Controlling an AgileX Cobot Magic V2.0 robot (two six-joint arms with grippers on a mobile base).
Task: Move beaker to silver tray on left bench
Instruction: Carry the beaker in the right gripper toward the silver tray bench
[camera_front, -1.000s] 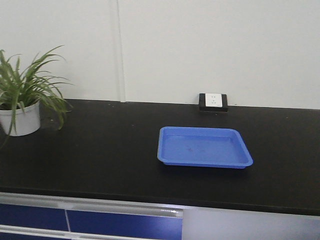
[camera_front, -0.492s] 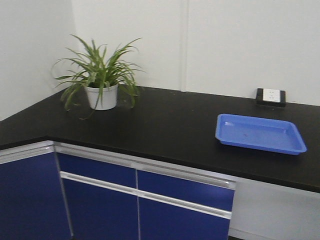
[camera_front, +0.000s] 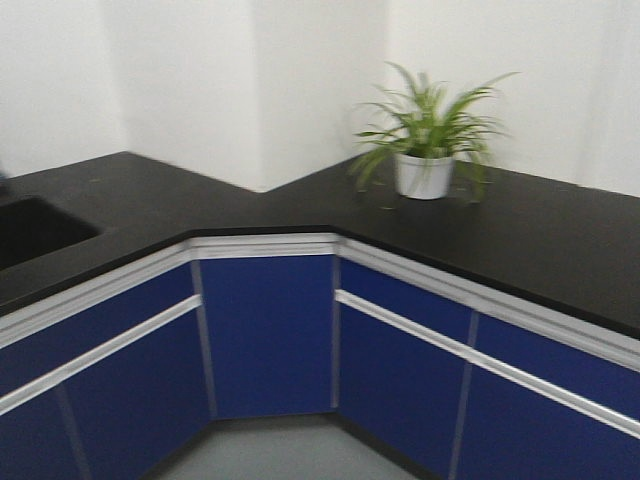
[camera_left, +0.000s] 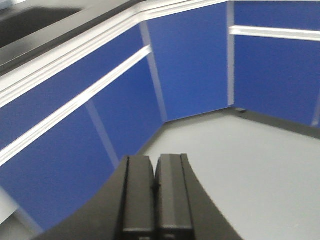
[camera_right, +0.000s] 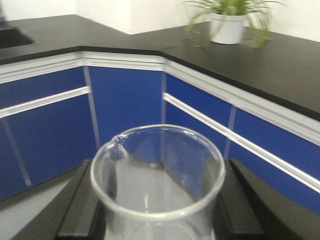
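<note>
One potted plant (camera_front: 425, 172) tops the black counter (camera_front: 560, 240) beyond the gripped beaker (camera_right: 157, 187).

No text, label, brand, number or sign is showing legibly in any of the three views. The beaker (camera_right: 157, 185) is showing only a faint pale streak on its glass, too blurred to read as a marking.
</note>
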